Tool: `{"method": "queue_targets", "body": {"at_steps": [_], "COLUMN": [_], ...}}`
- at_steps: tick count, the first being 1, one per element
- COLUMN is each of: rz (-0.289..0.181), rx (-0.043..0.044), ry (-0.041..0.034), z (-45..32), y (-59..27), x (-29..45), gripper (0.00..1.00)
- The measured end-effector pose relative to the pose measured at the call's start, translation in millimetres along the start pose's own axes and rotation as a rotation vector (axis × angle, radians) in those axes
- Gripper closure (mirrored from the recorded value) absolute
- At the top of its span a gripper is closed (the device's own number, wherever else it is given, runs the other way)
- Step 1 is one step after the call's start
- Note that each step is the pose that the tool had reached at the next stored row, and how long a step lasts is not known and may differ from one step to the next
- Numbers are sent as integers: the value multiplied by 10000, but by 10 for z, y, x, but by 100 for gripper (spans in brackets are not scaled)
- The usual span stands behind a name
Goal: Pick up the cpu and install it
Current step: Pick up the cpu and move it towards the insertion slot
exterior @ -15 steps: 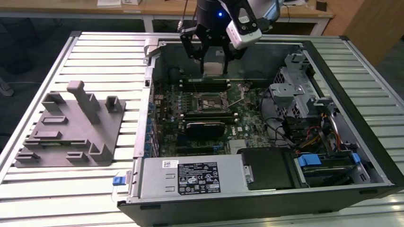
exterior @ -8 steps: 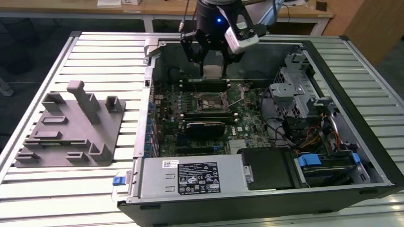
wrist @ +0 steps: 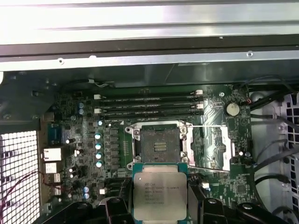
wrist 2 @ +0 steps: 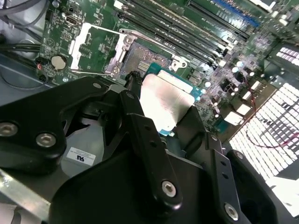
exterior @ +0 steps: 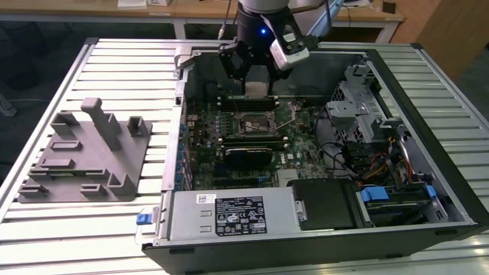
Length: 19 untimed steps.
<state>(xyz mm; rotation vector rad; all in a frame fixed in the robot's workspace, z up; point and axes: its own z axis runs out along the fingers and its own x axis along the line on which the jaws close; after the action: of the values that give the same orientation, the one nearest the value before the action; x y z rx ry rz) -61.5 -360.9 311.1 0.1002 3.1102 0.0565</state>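
Hand: we see the hand (exterior: 256,77) closed on the cpu, its black fingers (wrist: 117,207) pressing on two opposite edges, which leaves the chip's flat faces untouched
Cpu: the cpu (wrist: 160,196) hangs in that grip over the motherboard (exterior: 302,146), silver top turned toward the first wrist view, just beside the socket and clear of it; we cannot tell whether it is level with the board
Socket: the socket (wrist: 159,145) lies bare, with its dark contact field uncovered and nothing seated in it
Load plate: the load plate (wrist: 212,148) is swung flat to one side of the socket, and we judge that is what leaves the opening free for the chip
Memory sticks: the memory sticks (wrist: 147,106) run in rows on both sides of the socket, well out of the hand's way
Computer case: the computer case (exterior: 321,249) lies on its side on the bench (exterior: 114,69) with the panel off, so the board faces up and the arm can reach in from above
Grey fixture: the grey fixture (exterior: 84,157) sits on the bench at the exterior view's left, well apart from the case; we cannot tell what its pockets hold
Progress: we judge that the pick-up is done and the seating is not, since the chip is in the grip and the socket is vacant
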Motion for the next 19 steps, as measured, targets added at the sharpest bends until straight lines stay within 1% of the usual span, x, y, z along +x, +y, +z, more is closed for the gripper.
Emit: {"method": "queue_targets", "body": {"at_steps": [8,15,17,19], "rz": [-14,-19,-20,-21], "rx": [1,18,33,37], "ry": [9,20,20,20], "z": [146,272,293,295], "y": [30,58,61,60], "x": [6,7,7,7], "gripper": [45,45,45,45]}}
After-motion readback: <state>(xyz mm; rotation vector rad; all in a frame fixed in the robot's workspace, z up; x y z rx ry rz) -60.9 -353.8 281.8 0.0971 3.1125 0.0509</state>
